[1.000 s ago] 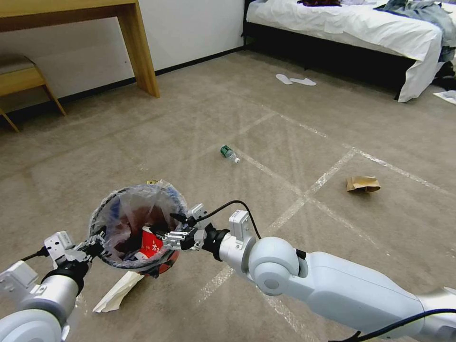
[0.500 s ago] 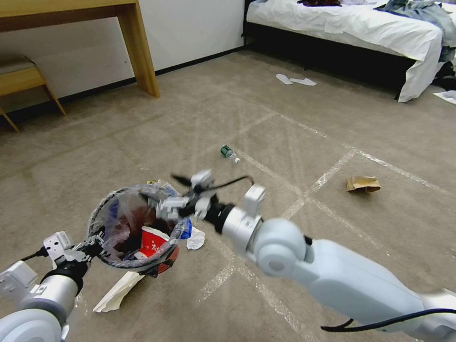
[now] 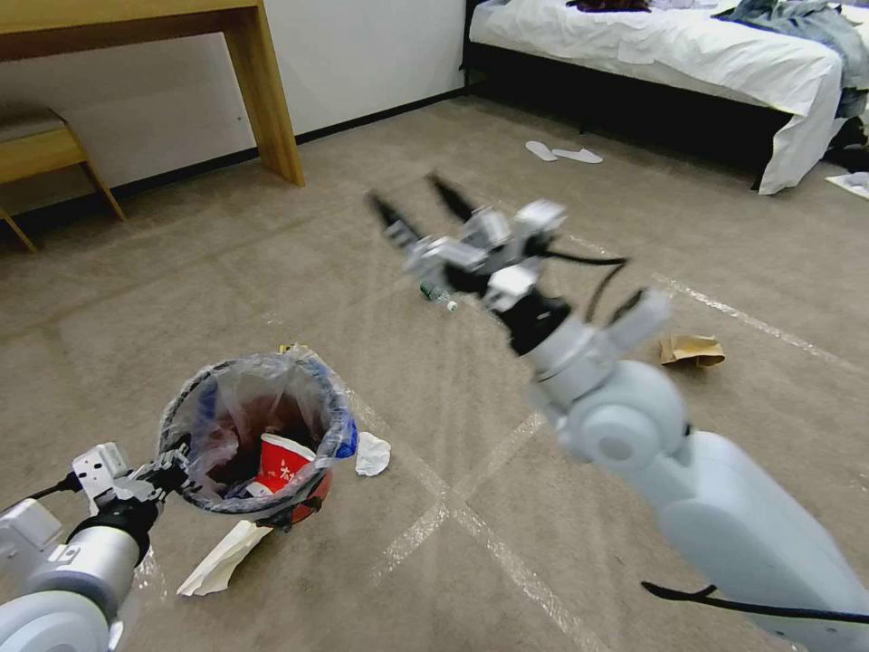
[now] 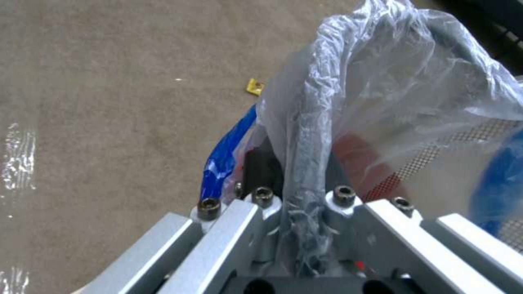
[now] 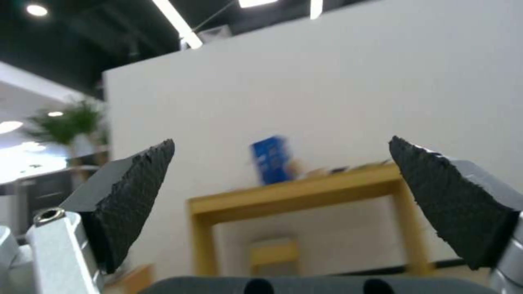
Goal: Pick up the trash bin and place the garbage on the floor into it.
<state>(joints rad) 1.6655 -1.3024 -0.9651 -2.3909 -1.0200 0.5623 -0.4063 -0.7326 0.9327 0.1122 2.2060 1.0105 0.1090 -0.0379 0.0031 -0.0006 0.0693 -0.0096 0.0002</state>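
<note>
Left gripper (image 3: 167, 475) is sitting at lower left of the head view, jaws clamped on the rim of the trash bin (image 3: 256, 433). Left wrist view is confirming it: the fingers (image 4: 261, 200) are pinching the bagged rim (image 4: 308, 163), clear liner bunched between them, blue patch (image 4: 226, 155) just beside.

Trash bin is hanging lower left of centre, mouth up. Inside it a red-and-white carton (image 3: 281, 463) is leaning against the wall.

Right gripper (image 3: 421, 210) is raised at upper centre of the head view, motion-blurred, jaws wide apart and holding nothing. Right wrist view is showing both black pads (image 5: 136, 192) well apart, pointing at a white wall and a wooden desk (image 5: 294, 196).

Garbage lying on the floor (image 3: 226, 263):
- crumpled white tissue (image 3: 371, 454) just right of the bin
- flat white paper (image 3: 222, 557) below the bin, lower left
- green-labelled bottle (image 3: 437, 294) mid-frame, partly behind the right gripper
- brown paper bag (image 3: 692, 349) at right of centre
- small yellow scrap (image 4: 255, 86) on the carpet near the bin, in the left wrist view
</note>
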